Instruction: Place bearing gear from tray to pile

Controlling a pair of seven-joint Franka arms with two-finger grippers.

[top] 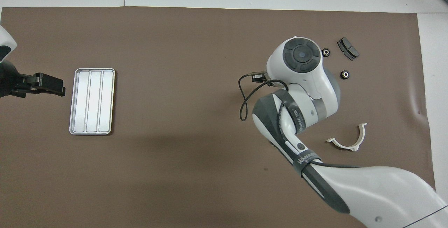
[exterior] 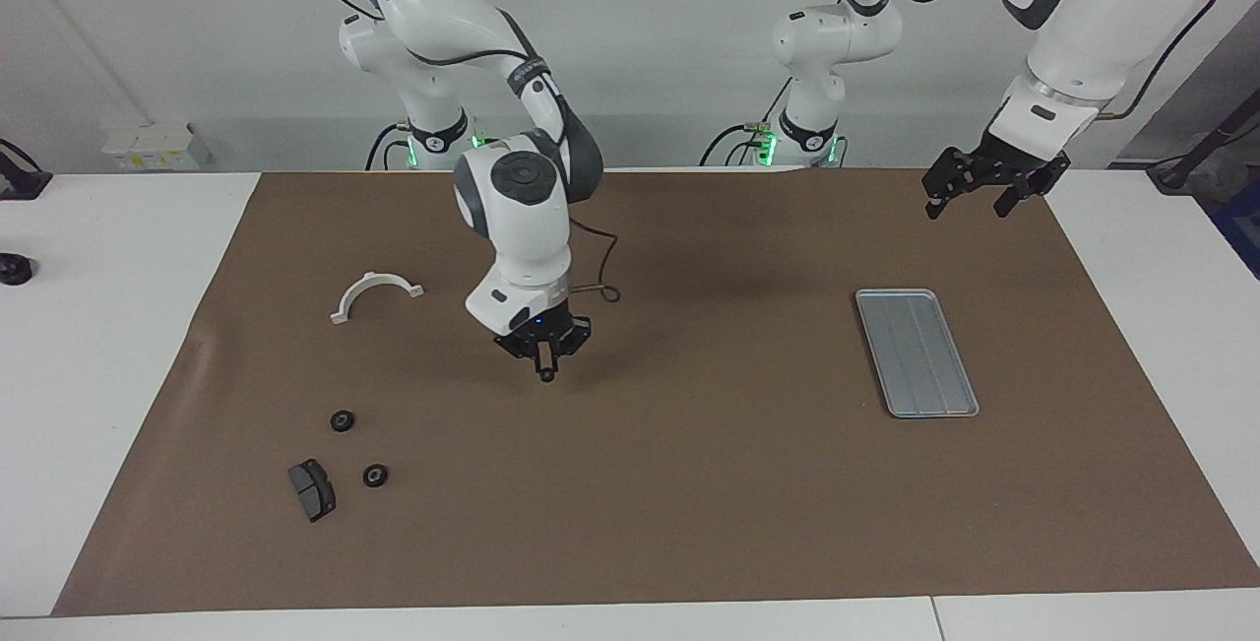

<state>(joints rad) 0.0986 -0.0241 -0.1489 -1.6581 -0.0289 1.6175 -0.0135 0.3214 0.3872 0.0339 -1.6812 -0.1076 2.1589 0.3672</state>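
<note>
Gear [exterior: 546, 375], small and dark, apparently pinched at the tips of the right gripper [exterior: 544, 357], fingers drawn together on it, hanging over bare brown mat [exterior: 689, 483] between tray [exterior: 916, 353] and pile [exterior: 342, 420]. Nothing lying in tray. Pile of two black gears beside a brake pad [exterior: 311, 489], toward the right arm's end of the table, farther from the robots than the white bracket [exterior: 374, 292]. Likely next: carry that way, lower, release. Left gripper [exterior: 989, 193] waiting, fingers apart, raised over the mat's edge near the tray

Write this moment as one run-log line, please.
right gripper: over mat, holding small gear | left gripper: open, waiting | tray: empty | pile: two gears
</note>
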